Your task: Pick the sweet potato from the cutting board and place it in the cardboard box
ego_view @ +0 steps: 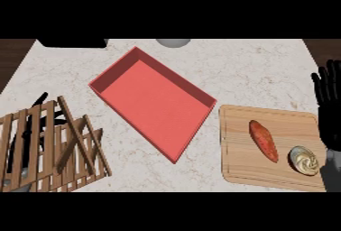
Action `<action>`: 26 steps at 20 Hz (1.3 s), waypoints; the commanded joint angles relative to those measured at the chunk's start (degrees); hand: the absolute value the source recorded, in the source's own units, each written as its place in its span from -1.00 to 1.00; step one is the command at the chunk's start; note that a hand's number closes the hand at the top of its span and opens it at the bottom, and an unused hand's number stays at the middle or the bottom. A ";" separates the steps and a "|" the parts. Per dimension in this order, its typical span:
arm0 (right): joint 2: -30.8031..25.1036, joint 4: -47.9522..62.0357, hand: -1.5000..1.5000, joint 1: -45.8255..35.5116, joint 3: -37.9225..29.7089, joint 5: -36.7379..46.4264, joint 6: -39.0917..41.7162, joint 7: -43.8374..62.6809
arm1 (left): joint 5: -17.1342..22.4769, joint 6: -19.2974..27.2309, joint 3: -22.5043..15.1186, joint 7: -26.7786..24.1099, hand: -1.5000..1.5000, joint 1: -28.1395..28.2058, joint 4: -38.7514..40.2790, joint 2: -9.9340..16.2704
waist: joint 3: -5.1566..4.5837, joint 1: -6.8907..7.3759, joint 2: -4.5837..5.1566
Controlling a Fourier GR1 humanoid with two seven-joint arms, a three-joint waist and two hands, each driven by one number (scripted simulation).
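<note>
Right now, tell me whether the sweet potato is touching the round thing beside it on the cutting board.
Apart. The head view shows a strip of bare cutting board between the sweet potato and the round thing.

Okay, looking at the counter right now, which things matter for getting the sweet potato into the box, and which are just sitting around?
Belongs to the job:
sweet potato, lying on the cutting board
red box, open and empty
right hand, open at the right edge

Just lying about:
small round pale item on the board beside the sweet potato
wooden crate at the left, over the left hand
</note>
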 commanded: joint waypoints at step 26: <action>-25.17 24.31 -1.00 -13.67 15.04 22.91 33.56 -12.99 | 3.84 -3.74 -6.82 9.01 0.00 3.77 -12.23 0.92 | 1.09 0.83 1.24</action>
